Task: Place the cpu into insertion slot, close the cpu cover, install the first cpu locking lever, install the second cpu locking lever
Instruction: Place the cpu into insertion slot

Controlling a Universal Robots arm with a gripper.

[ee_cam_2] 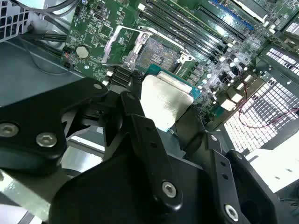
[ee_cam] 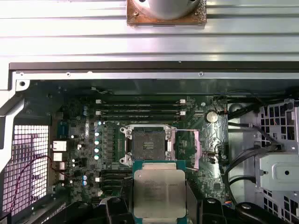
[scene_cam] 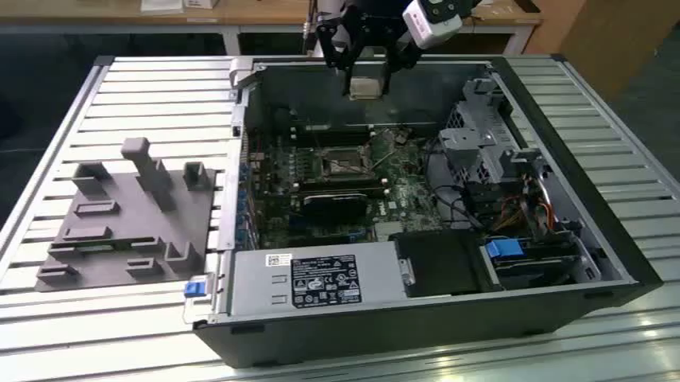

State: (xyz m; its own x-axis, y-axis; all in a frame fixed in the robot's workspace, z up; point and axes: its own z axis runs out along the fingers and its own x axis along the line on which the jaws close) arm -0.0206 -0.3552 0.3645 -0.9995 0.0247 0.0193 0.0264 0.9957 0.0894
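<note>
Held jaws shut on the cpu, pinching two opposite edges, pale metal face turned toward the first wrist view. Hung with the gripper above the open computer case, near its far wall in the exterior view, well apart from the insertion slot. Showed that slot bare and dark on the green motherboard, cpu cover swung open beside it.
</note>
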